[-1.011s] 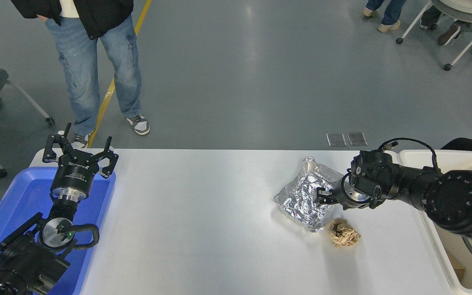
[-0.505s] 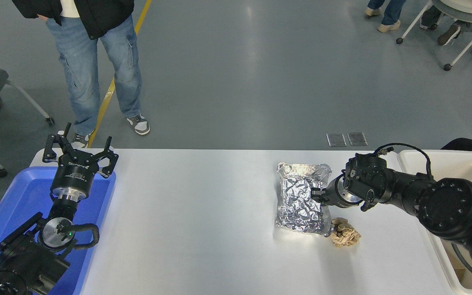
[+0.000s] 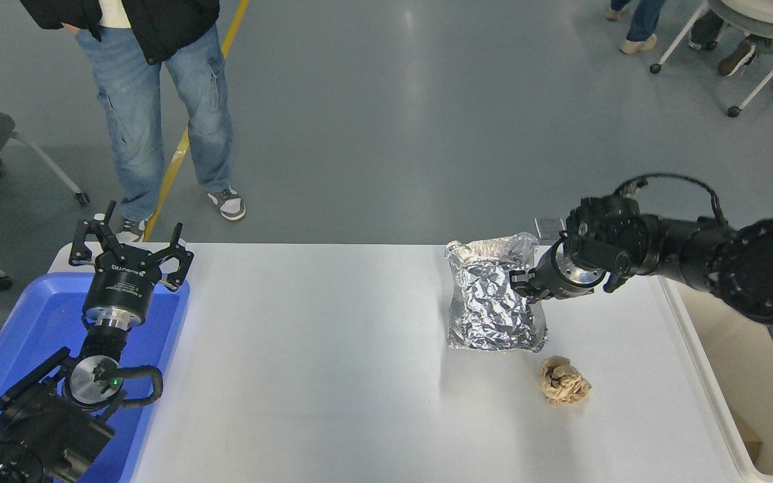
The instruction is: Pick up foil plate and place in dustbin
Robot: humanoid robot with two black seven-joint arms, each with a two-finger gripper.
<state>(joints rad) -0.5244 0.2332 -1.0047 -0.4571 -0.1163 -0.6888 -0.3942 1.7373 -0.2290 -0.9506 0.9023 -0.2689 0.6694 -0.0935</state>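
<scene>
The foil plate is a wrinkled silver tray, tilted up and held above the white table right of centre. My right gripper is shut on the plate's right rim and holds it clear of the table. The dustbin, a cream bin, stands at the table's right edge, partly hidden behind my right arm. My left gripper is parked at the lower left, open, above the blue tray.
A small tan paper wad lies on the table below the foil plate. A blue plastic tray sits at the table's left end. A person in jeans stands at the far left side.
My right gripper has risen and moved toward the far side with the foil plate, lifting it off the table and away from the paper wad. The left arm has not moved.
</scene>
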